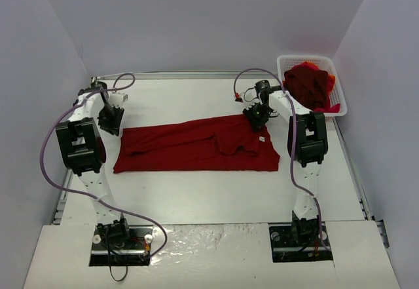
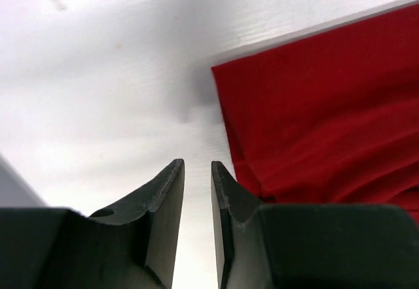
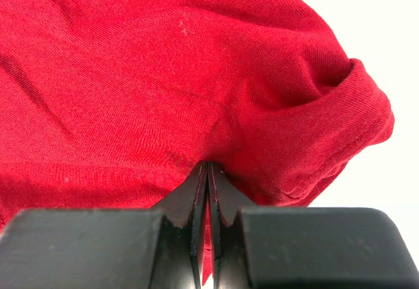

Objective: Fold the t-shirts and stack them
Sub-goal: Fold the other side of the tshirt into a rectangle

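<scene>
A dark red t-shirt (image 1: 196,146) lies spread flat across the middle of the table. My left gripper (image 1: 110,129) hovers just off the shirt's far left corner. In the left wrist view it (image 2: 198,164) is narrowly open and empty over bare table, with the shirt's corner (image 2: 327,105) to its right. My right gripper (image 1: 258,122) is at the shirt's far right part. In the right wrist view it (image 3: 207,165) is shut on a pinch of the shirt's cloth (image 3: 163,73), with a sleeve opening (image 3: 350,112) to the right.
A white mesh basket (image 1: 308,57) stands at the far right corner and holds more crumpled shirts (image 1: 308,86) in dark red and orange. Grey walls close in the table on three sides. Purple cables hang off both arms.
</scene>
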Controlling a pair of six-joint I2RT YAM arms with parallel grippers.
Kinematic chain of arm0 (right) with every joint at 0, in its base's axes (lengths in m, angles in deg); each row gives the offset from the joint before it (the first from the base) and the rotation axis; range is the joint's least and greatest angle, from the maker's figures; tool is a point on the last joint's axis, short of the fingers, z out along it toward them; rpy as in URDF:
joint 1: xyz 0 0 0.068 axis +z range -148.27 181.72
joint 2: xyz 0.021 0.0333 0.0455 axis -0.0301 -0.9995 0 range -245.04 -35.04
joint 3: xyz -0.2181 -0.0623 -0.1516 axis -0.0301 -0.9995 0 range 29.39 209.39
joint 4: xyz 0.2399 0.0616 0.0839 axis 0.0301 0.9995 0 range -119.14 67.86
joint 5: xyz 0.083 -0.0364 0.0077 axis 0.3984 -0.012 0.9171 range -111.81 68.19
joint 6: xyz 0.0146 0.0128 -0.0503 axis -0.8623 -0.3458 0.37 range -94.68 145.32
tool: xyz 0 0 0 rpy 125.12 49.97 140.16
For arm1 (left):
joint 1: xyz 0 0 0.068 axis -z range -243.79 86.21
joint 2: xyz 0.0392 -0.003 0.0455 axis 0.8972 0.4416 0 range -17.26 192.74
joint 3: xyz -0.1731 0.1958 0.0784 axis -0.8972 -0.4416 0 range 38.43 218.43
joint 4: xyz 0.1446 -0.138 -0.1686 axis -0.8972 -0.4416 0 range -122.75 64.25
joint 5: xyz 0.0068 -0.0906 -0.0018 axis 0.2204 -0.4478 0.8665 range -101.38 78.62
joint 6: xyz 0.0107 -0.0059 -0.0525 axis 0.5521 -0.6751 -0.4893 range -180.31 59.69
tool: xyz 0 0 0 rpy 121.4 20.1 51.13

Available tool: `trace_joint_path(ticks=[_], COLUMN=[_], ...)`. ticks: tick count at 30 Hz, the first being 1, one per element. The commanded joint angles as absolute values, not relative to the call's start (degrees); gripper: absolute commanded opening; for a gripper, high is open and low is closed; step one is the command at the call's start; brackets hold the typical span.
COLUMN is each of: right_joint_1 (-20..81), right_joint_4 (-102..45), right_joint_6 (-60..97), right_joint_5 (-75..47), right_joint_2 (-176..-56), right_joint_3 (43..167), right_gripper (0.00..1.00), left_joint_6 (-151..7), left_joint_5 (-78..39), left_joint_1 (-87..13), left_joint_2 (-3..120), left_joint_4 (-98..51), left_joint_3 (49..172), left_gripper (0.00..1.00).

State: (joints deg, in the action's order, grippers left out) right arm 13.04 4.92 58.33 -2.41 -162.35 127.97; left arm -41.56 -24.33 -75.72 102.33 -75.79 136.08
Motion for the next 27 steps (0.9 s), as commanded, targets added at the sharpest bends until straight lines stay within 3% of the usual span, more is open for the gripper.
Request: trace_joint_path(ticks=[1, 15, 19, 20, 27], right_joint_1=[12.4, 11.6, 11.6, 11.6, 11.6], right_joint_4=[6.9, 7.6, 7.4, 7.5, 10.2], right_joint_6=[59.9, 57.0, 57.3, 57.3, 57.2], right_joint_5=[-6.5, -1.7, -1.1, -0.9, 1.8], right_joint_2=[-167.8, -163.1, -161.1, -160.8, -157.4], right_joint_3=[125.1, 123.0, 120.9, 120.6, 126.0], right_gripper=[0.0, 0.0, 0.06, 0.15, 0.34], left_joint_6=[-43.8, -47.3, -47.6, -47.6, -47.9], left_joint_5=[-20.2, -25.0, -25.6, -25.7, -25.8], left_joint_1=[-76.1, -70.7, -69.9, -69.7, -67.8], left_joint_2=[93.1, 91.5, 91.5, 91.5, 92.0], left_joint_4=[-70.1, -64.3, -62.9, -62.8, -60.9], left_joint_3=[134.8, 128.7, 127.5, 126.9, 124.4], left_gripper=[0.23, 0.23, 0.23, 0.23, 0.23])
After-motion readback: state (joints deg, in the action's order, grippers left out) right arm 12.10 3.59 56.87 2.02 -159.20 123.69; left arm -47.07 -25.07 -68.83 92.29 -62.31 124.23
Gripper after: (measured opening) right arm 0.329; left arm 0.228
